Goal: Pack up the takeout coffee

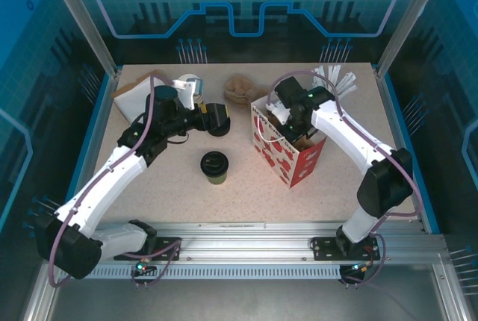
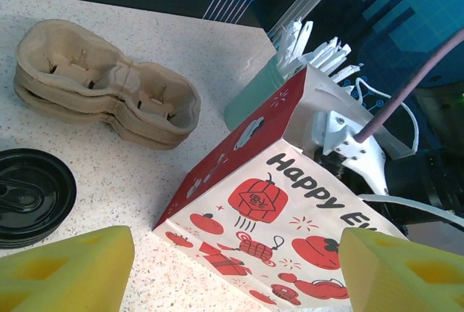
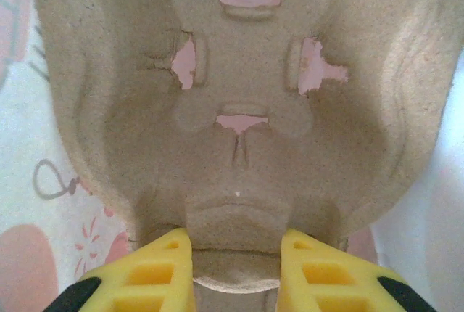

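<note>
Surface: we see a pale speckled table (image 1: 246, 201) inside a blue-walled enclosure.
Takeout coffee (image 1: 214, 166): it stands upright on open table near the middle, black lid on, left of the paper bag (image 1: 287, 158) and apart from it.
Paper bag: red and white, standing with its mouth open.
Left gripper (image 2: 235, 279): its yellow fingers (image 2: 65, 268) are spread wide and hold nothing. It hangs high beside the stack of black lids (image 2: 32, 196), facing the bag.
Right gripper (image 3: 235, 268): it is down in the bag's mouth, pinching the near rim of a pulp carrier (image 3: 239, 109). Pink bag shows through the carrier's slots.
Weight: we cannot tell how full the cup is. We judge it light if empty and top-heavy if filled.
Feel: we expect thin paper walls that give under pressure and a smooth, fairly slick skin.
Where to hold: we would take it across the olive sides, just under the lid, where the rolled rim stiffens the wall.
Avoid: we would not lift by the lid alone, which may only be snapped on.
Risk: a hard squeeze could buckle the wall or pop the lid, and tilting could spill it.
</note>
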You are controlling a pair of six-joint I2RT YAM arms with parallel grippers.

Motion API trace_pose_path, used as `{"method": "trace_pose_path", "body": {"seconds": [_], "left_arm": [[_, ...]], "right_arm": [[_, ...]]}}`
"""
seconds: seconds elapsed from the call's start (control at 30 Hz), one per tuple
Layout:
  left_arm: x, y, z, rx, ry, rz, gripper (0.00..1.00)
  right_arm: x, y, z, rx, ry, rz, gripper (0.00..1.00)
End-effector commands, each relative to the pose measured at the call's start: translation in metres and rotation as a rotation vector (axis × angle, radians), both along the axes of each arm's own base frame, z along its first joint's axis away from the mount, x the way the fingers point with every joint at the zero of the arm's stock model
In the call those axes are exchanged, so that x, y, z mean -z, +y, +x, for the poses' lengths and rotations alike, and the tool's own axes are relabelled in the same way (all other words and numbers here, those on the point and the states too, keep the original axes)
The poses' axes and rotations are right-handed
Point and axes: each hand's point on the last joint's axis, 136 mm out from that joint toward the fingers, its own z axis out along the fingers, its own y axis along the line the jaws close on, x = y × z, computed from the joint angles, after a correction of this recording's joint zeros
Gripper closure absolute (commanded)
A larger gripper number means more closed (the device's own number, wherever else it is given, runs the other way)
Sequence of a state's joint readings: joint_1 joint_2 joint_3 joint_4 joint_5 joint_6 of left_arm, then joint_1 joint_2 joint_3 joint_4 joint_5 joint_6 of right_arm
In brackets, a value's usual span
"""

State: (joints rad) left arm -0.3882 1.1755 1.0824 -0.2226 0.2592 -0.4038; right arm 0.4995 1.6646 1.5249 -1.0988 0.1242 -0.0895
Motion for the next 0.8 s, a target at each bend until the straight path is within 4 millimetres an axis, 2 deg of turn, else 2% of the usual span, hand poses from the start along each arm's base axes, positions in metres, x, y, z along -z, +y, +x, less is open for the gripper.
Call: {"method": "trace_pose_path", "body": {"seconds": [0.0,0.37,0.6,0.77], "left_arm": [[-0.001,0.006,-0.004,-0.024,-0.004,-0.003,0.24],[0.002,0.012,-0.013,-0.031,-0.012,0.013,0.24],[0.007,0.012,-0.014,-0.031,-0.002,0.013,0.24],[0.007,0.012,-0.014,-0.03,0.0,0.011,0.24]], "right_arm": [[0.01,0.006,0.0,0.003,0.008,0.003,0.74],[0.04,0.014,0.002,0.002,0.015,0.037,0.73],[0.06,0.026,0.002,-0.042,0.022,0.06,0.72],[0.072,0.027,0.002,-0.045,0.031,0.055,0.7]]}}
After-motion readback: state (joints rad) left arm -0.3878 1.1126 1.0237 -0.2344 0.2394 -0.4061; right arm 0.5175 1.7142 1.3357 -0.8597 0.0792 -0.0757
